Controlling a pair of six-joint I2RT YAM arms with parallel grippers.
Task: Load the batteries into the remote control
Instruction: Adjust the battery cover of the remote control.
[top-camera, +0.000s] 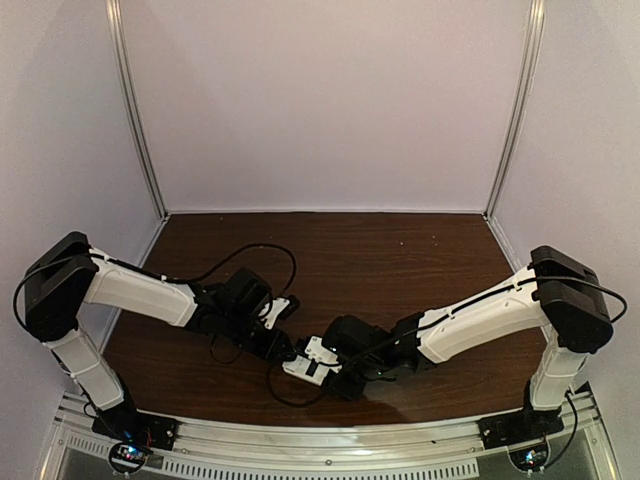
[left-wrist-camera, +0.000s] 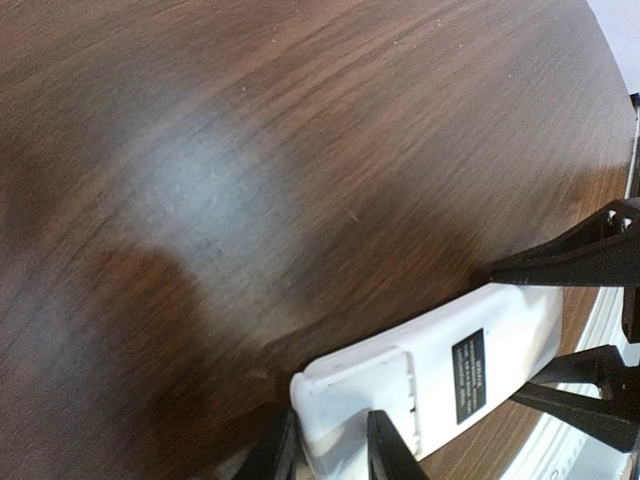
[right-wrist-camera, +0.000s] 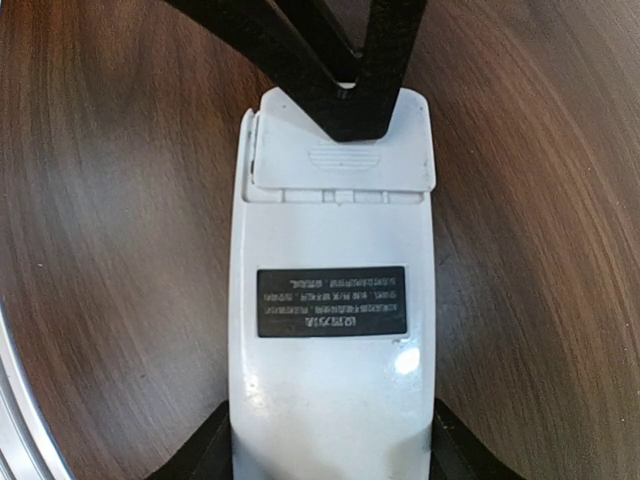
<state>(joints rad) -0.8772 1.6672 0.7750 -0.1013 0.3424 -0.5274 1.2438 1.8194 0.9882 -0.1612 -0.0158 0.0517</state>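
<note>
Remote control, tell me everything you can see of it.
The remote control is white, glossy plastic, rounded, back up on the brown wooden table. A black label with white print crosses its middle. Its ridged battery cover is on at one end, seemingly slightly askew. The right gripper clamps the other end's sides; the left gripper touches the cover with its tips.

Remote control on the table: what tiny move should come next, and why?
Probably the left gripper should push the battery cover shut on the remote control. The cover sits on the back, slightly askew, with that gripper at it, while the right gripper clamps the other end. No batteries are in view.
</note>
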